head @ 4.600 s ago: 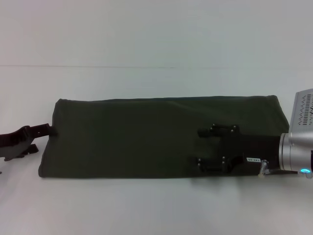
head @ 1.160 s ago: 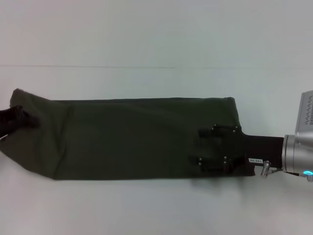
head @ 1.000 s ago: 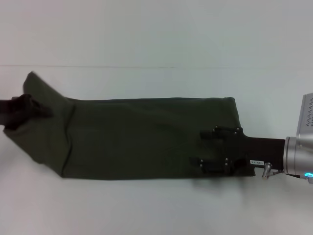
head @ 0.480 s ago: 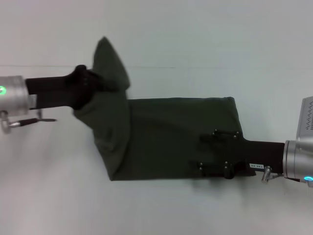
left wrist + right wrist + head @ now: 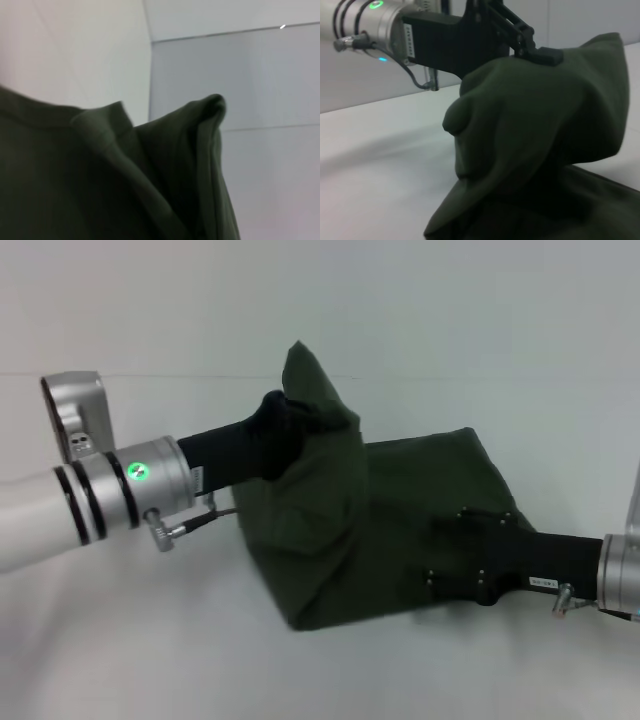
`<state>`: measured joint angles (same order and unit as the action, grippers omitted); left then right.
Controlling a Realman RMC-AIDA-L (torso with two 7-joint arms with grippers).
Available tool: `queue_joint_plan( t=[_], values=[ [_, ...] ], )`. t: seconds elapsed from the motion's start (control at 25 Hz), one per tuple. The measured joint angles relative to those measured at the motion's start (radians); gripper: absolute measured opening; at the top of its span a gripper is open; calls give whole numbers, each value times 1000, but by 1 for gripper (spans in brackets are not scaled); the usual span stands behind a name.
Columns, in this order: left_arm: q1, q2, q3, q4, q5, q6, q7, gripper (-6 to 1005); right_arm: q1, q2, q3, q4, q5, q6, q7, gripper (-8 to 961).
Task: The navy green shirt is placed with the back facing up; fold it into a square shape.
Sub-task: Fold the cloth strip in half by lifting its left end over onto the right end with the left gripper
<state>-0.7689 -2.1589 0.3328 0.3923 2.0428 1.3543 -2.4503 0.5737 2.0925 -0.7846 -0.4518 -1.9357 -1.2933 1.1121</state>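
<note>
Already a narrow strip, the navy green shirt (image 5: 400,520) is half-folded: left gripper (image 5: 285,430) fingers clamp its lifted end, right gripper (image 5: 470,555) fingers spread, pinning the other end.

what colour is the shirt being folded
Dark olive green, plain, no print showing. The navy green shirt shows best in the head view.

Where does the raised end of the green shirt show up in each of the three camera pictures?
Head view: lifted end of the navy green shirt peaks upper centre, held by the left gripper.
Left wrist view: folded tip centre-right.
Right wrist view: draped mound, right.
Shared landmark: that peaked fold.
</note>
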Motion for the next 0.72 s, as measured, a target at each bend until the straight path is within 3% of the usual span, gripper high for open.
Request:
queue_joint_plan(
  t=[0.44, 0.72],
  values=[
    [-36, -9, -2, -136, -145, -47, 150, 122, -9, 2, 13, 11, -1, 18, -1, 841],
    [-104, -15, 1, -232, -157, -146, 254, 141, -18, 2, 20, 12, 0, 11, -8, 841]
  ],
)
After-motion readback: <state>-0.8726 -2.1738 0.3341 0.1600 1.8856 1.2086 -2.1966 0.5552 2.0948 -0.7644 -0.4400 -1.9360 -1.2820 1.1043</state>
